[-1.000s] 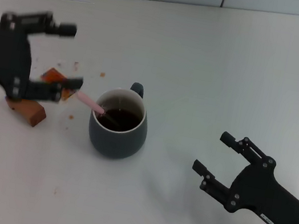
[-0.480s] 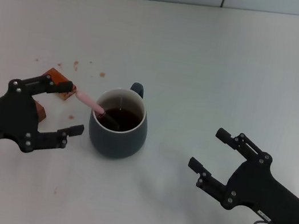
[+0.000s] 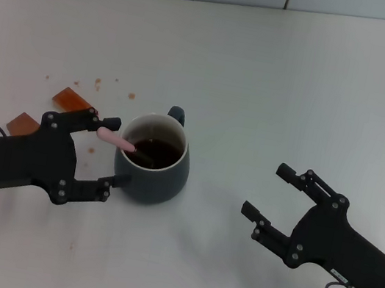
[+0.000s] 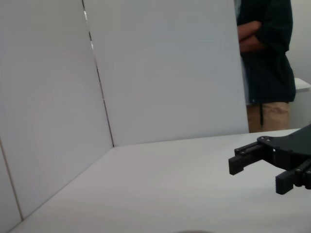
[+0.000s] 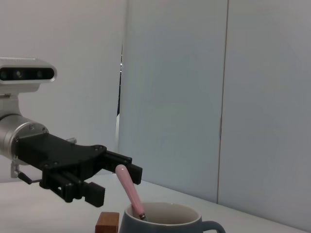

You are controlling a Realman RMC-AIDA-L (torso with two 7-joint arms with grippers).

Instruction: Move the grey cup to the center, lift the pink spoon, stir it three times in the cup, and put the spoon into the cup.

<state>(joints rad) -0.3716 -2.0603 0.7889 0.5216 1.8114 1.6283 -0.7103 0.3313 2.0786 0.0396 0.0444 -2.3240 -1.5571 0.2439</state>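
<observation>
The cup (image 3: pixel 153 158) sits on the white table (image 3: pixel 276 92). The spoon (image 3: pixel 120 142) stands in it, pink handle leaning out over the rim toward my left. My left gripper (image 3: pixel 109 152) hangs just beside the cup, fingers spread wide, holding nothing. My right gripper (image 3: pixel 267 194) is well apart on the other side, also spread and holding nothing. Two wooden blocks (image 3: pixel 73 101) lie behind my left gripper.

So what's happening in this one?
The pink spoon stands in the grey cup, bowl in the dark liquid, handle leaning over the rim. The left gripper sits beside the cup, jaws open, holding nothing. The right gripper hovers open on the cup's other side, well away. Two wooden blocks lie behind the left arm.
</observation>
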